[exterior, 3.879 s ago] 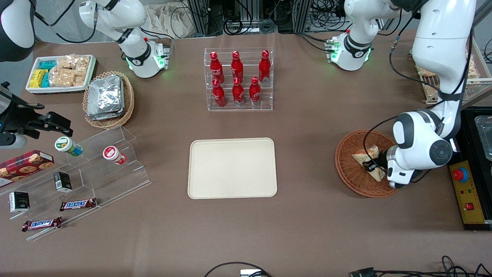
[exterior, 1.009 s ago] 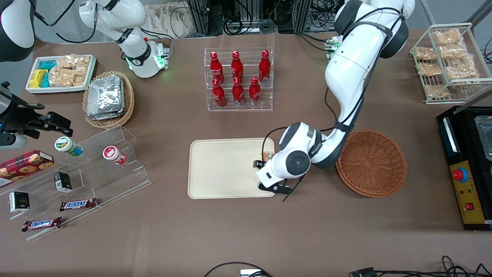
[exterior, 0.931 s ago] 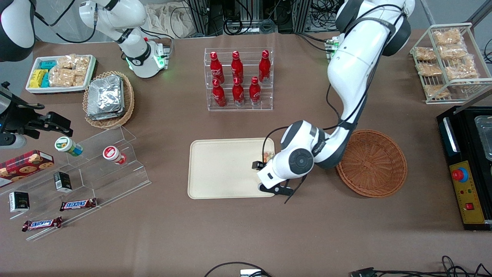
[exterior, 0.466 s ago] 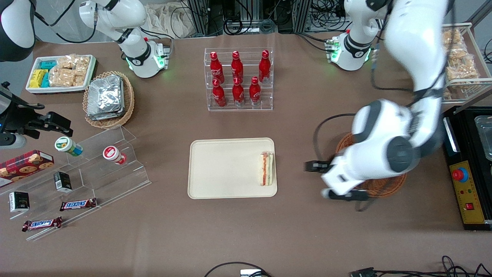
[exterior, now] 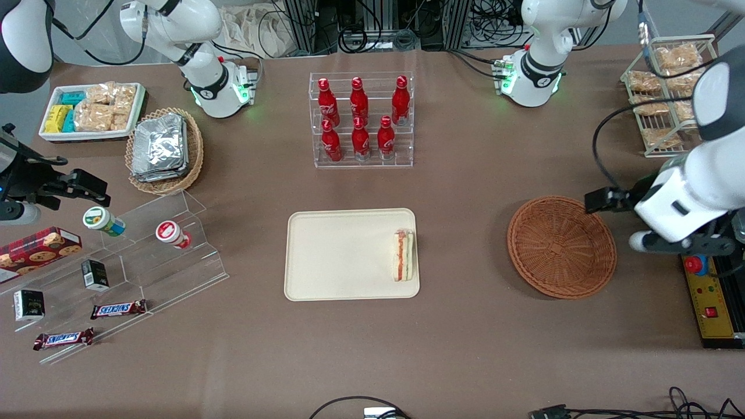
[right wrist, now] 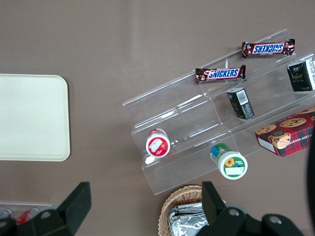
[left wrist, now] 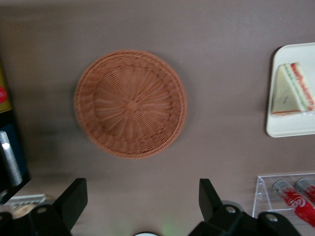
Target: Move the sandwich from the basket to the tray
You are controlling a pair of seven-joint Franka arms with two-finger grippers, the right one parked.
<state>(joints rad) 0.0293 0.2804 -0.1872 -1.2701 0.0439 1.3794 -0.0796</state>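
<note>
My tool [left wrist: 140, 204] is spread wide and holds nothing — it hangs high above the desk [exterior: 465, 349], near the working arm's end. The round basket [exterior: 561, 247] sits under it with nothing inside. The sandwich [exterior: 403, 254] lies on the tray [exterior: 343, 256] in the middle of the desk — right at the tray's edge nearest the basket.
</note>
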